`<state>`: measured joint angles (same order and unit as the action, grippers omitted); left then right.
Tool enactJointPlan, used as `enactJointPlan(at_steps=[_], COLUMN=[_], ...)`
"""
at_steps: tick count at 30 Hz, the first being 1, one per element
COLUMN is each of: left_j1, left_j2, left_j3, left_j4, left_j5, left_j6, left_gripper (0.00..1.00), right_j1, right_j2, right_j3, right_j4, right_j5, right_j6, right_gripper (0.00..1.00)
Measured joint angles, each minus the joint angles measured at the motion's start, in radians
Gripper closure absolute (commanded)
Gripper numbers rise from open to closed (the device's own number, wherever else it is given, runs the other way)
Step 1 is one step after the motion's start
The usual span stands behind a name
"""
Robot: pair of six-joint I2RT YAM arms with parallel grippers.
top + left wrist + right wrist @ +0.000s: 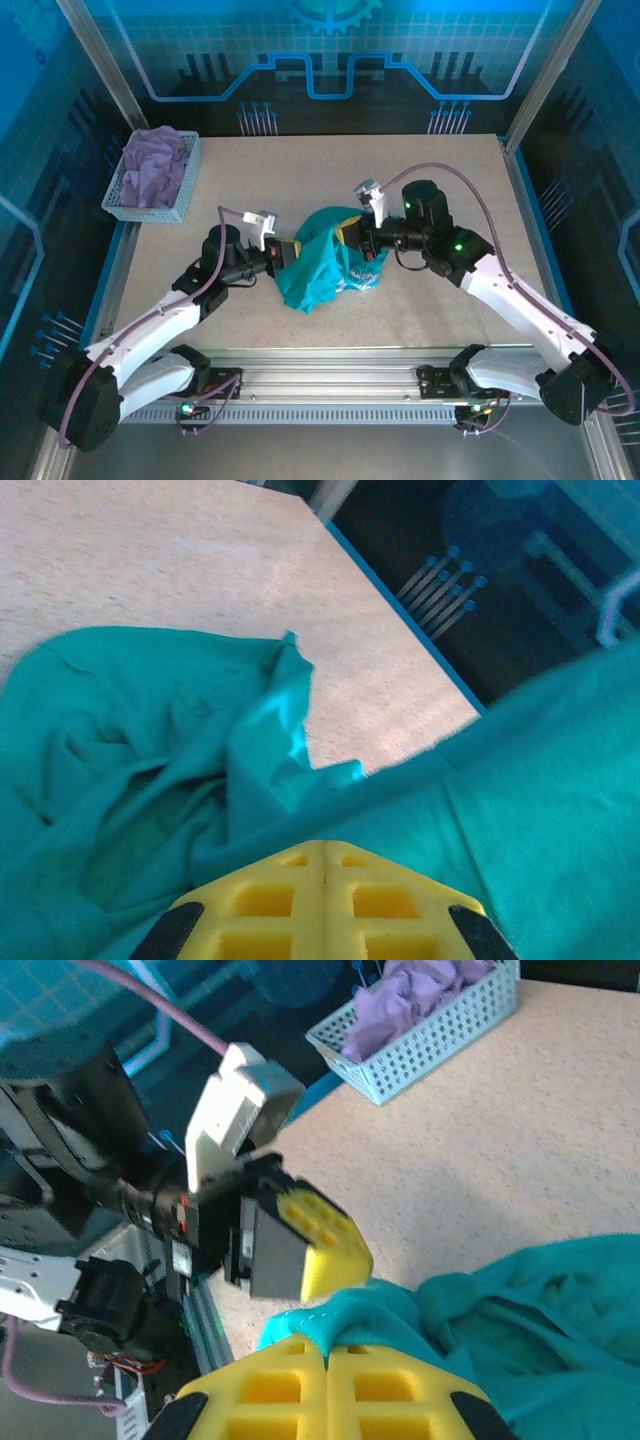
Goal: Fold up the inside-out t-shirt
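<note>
Shirt: one teal t-shirt [318,268], bunched at the middle of the table [440,190], between two tools.
Left tool [287,252]: closed on the shirt's edge.
Right tool [349,236]: closed on the shirt.
Basket [188,190]: one, far left, holding purple cloth [155,165].
Shirt print: unreadable.

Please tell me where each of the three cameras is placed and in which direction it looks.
Top external: above and behind the arms, looking down at the table; both arms, left gripper, right gripper.
Left wrist: on the left arm, looking along its yellow fingers over the teal t-shirt to the table's edge.
Right wrist: looking along its own yellow fingers toward the left gripper and basket.
Shared: all three show the teal t-shirt.
</note>
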<state>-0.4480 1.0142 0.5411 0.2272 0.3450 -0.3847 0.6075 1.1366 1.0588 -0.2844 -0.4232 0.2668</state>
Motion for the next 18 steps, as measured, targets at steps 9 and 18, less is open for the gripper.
enactJointPlan(at_steps=[9,18], left_j1=[0.000,-0.034], left_j2=[0.034,0.038], left_j3=[0.085,0.062], left_j4=[-0.117,-0.072], left_j5=[-0.159,0.013], left_j6=[0.000,0.083], left_gripper=[0.83,0.25], right_j1=[0.027,0.015], right_j2=[-0.019,0.018], right_j3=[0.022,0.022], right_j4=[-0.147,-0.149], right_j5=[0.111,0.106], right_j6=[-0.085,-0.087], right_gripper=[1.00,1.00])
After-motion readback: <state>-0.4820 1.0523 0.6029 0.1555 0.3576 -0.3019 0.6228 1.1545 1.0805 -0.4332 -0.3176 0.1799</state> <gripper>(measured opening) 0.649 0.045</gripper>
